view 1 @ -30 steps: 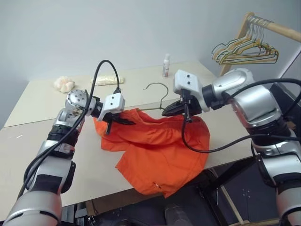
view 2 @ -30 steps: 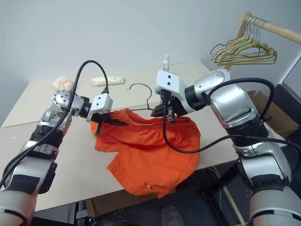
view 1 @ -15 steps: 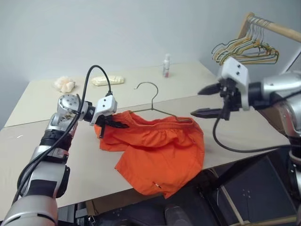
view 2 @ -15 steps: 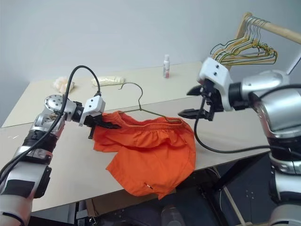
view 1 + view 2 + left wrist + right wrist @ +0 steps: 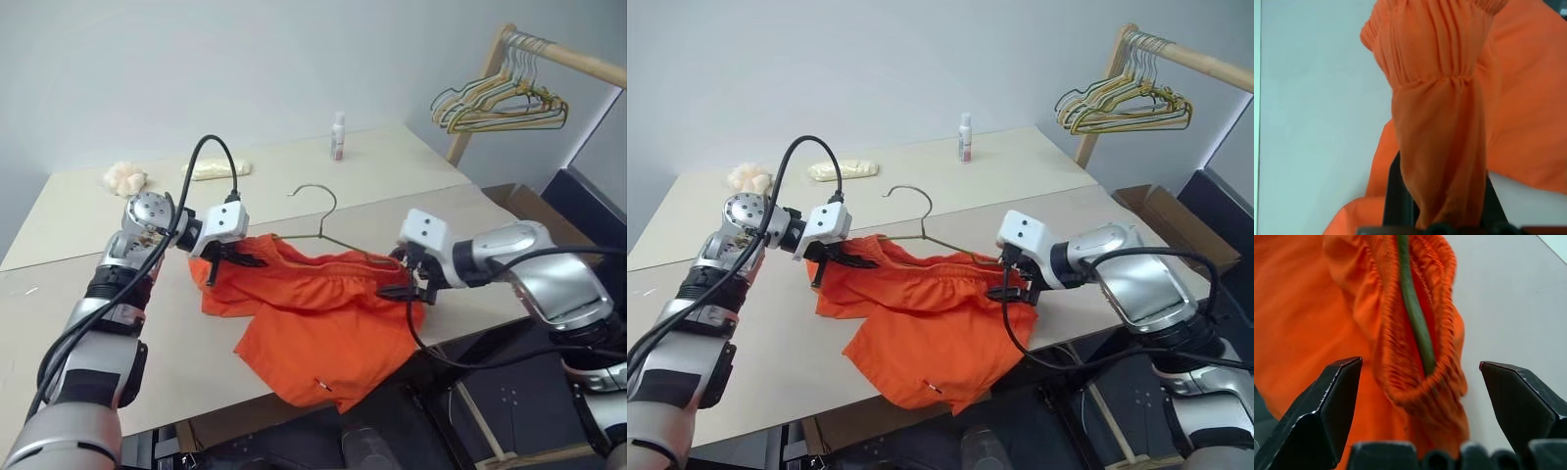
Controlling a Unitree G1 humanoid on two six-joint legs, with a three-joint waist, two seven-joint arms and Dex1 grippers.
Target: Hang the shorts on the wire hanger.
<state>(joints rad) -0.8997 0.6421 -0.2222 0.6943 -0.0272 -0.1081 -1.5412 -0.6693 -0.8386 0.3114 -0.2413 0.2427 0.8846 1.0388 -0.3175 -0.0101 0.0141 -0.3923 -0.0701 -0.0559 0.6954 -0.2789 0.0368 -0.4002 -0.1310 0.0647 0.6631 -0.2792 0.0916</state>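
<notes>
The shorts [image 5: 318,318] lie spread on the near part of the pale table [image 5: 88,323], one leg drooping over the front edge, the gathered waistband turned toward the far side. The wire hanger [image 5: 318,211] is threaded into that waistband: its hook rises free above the cloth while the olive wire of its body runs inside the elastic, plain to see in the right wrist view where the wire [image 5: 1415,308] sits in the fold of the ruffled band. At the left end of the waistband the left gripper [image 5: 240,259] is pinched tight on a bunch of the orange fabric, lifting that corner slightly off the table; in the left wrist view the cloth [image 5: 1442,147] hangs bunched between its fingers. At the other end the right gripper [image 5: 402,277] has its fingers spread wide on either side of the waistband's corner, near the cloth but not gripping it. Farther back on the table stand a small white bottle [image 5: 338,135], a pale yellowish bundle [image 5: 216,169] and a crumpled cream-coloured lump [image 5: 124,177]. Off to the right, a wooden rail [image 5: 558,54] carries a bunch of hangers [image 5: 500,103].
</notes>
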